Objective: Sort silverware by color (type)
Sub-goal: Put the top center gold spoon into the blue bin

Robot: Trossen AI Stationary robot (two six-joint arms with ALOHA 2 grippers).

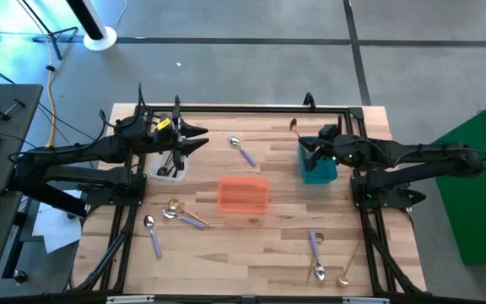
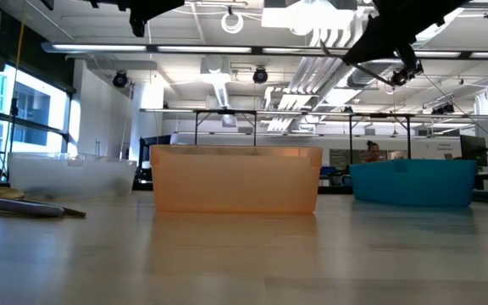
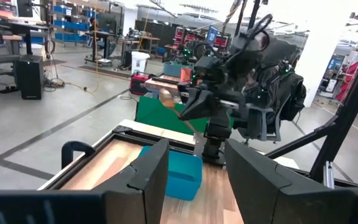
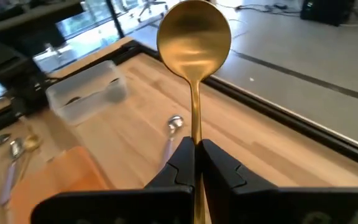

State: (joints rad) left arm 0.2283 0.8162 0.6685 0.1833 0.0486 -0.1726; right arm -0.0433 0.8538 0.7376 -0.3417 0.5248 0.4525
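- Gold spoon (image 4: 194,43) — handle's lower end hidden between the right gripper's (image 4: 196,155) closed fingers and cut off at the right wrist view's edge.
- Clear bin (image 1: 171,165) — contents partly covered by the left gripper (image 1: 194,139); spoons inside cannot be counted.
- Teal bin (image 1: 318,164) — interior hidden beneath the right arm.

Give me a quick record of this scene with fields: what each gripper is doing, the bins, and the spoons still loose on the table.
right gripper: shut on gold spoon, above teal bin
left gripper: open, empty, above clear bin
clear bin contents: dark spoons
orange bin: table centre, looks empty
loose spoons: lavender-handled spoon between the clear and teal bins; several more near the front edge, left and right
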